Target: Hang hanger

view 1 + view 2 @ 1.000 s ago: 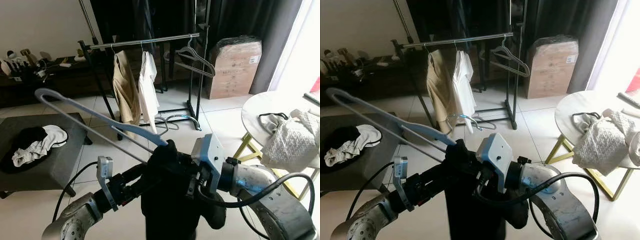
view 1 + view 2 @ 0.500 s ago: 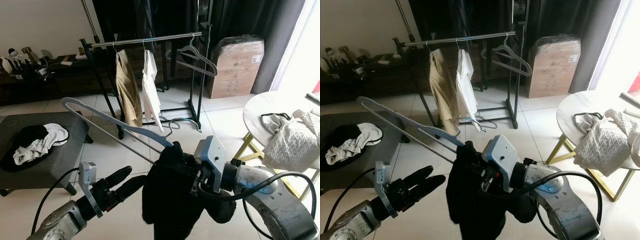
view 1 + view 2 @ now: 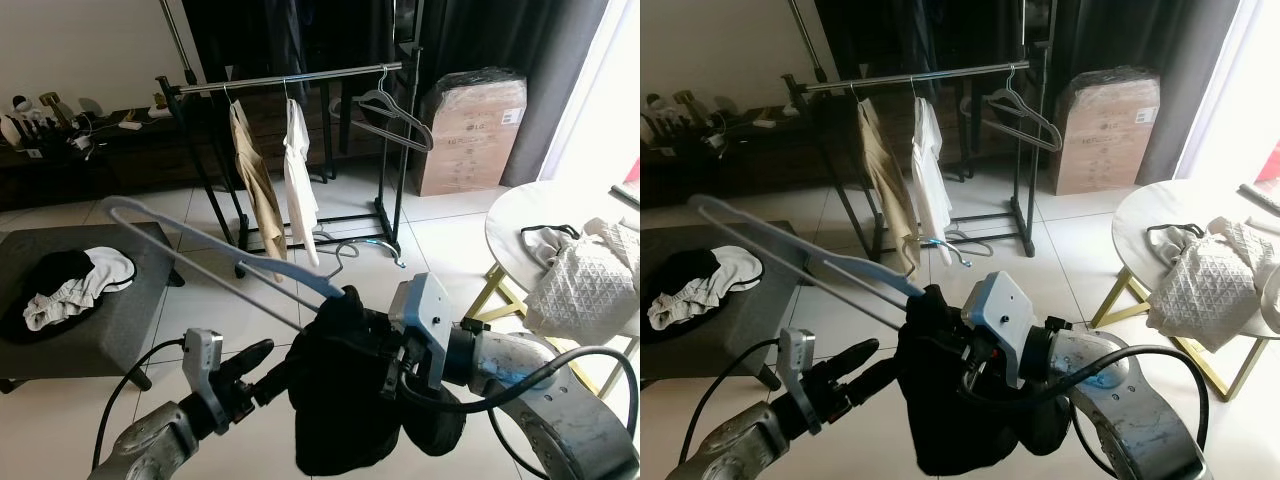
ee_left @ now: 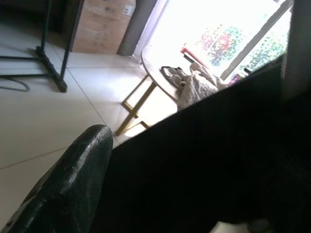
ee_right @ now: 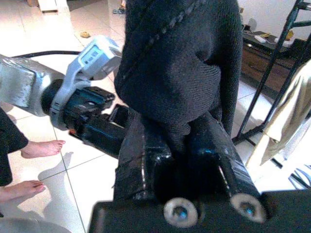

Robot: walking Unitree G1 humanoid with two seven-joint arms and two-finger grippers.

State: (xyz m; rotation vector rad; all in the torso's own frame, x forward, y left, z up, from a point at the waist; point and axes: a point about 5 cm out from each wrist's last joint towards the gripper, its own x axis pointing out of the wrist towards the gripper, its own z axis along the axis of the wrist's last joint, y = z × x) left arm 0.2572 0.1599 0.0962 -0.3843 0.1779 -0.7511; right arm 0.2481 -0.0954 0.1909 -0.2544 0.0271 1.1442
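My right gripper (image 3: 345, 305) is shut on a pale blue hanger (image 3: 215, 250) at its neck, through a black garment (image 3: 355, 410) draped over it. The hanger's long arm sticks out up and to the left. The right wrist view has both fingers (image 5: 146, 155) clamped on the black cloth (image 5: 184, 63). Low on the left, my left gripper (image 3: 268, 365) stands open, its tips at the garment's left edge. One left finger (image 4: 68, 189) lies beside the cloth in the left wrist view. The clothes rack (image 3: 290, 78) stands ahead, with a beige garment (image 3: 255, 180), a white one (image 3: 298, 170) and an empty grey hanger (image 3: 392, 110).
A grey ottoman (image 3: 110, 310) with black and white clothes is on the left. A round table (image 3: 510, 225) with a cream bag stands right, a wrapped box (image 3: 470, 130) behind it. A person's bare feet (image 5: 29, 148) stand on the tiles. Tiled floor lies between me and the rack.
The left gripper, drawn back to the left half a second ago, has moved in again to the garment's edge. The hanger's long arm has swung a little leftward.
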